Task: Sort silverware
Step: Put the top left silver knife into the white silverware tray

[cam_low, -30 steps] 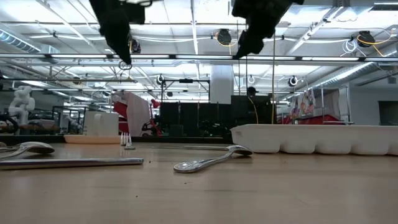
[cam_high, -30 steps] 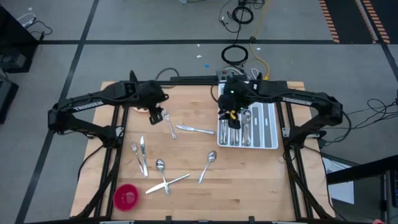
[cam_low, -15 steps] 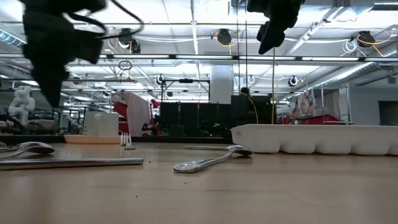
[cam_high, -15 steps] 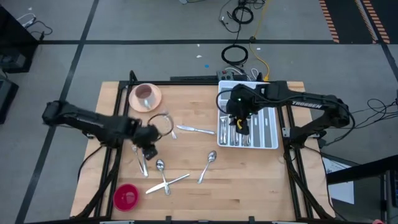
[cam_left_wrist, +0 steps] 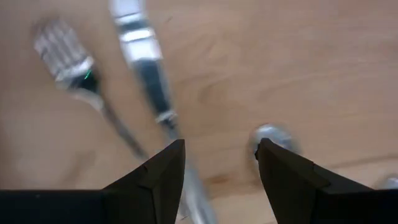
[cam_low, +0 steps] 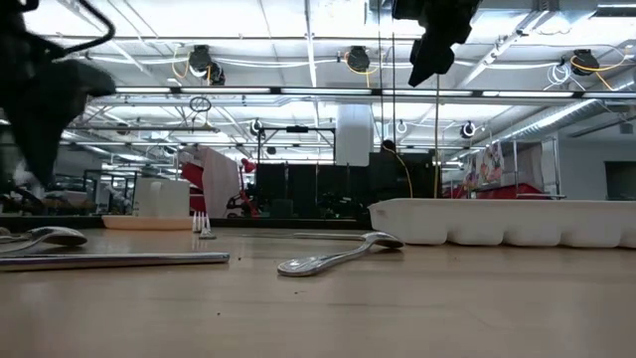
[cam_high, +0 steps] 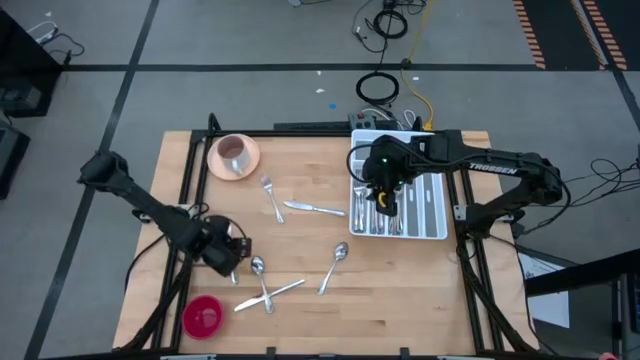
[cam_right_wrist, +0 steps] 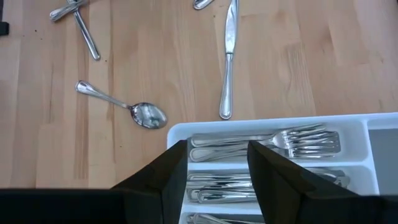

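silverware lies in two lots: slim, shiny metal pieces loose on the pale wooden table [cam_high: 400,290], and others already laid flat in the white moulded cutlery tray [cam_high: 437,205] on the table's right side. in the right wrist view the tray's nearest slot holds stacked forks [cam_right_wrist: 292,142], tines all pointing one way, with more handles in the slot beside it. just outside the tray's wall lie a table knife [cam_right_wrist: 228,59] with a smooth blade and a spoon [cam_right_wrist: 124,107] with a mirror-bright bowl. in the high view a fork [cam_high: 271,198] lies near the pink cup on its saucer [cam_high: 234,155], the same spoon [cam_high: 334,266] lies mid-table, and a crossed pair of pieces [cam_high: 266,292] lies near the front edge, close to a round red lid-like object [cam_high: 203,316].

the left gripper [cam_left_wrist: 221,168] hangs low over the front-left part of the table, its dark fingers spread apart and holding nothing; between and beyond them show a fork [cam_left_wrist: 68,59] with ridged tines, a knife [cam_left_wrist: 146,62] and the rounded end of a spoon [cam_left_wrist: 271,135], all blurred.

the right gripper [cam_right_wrist: 217,163] hovers above the tray's left part, fingers parted and empty.
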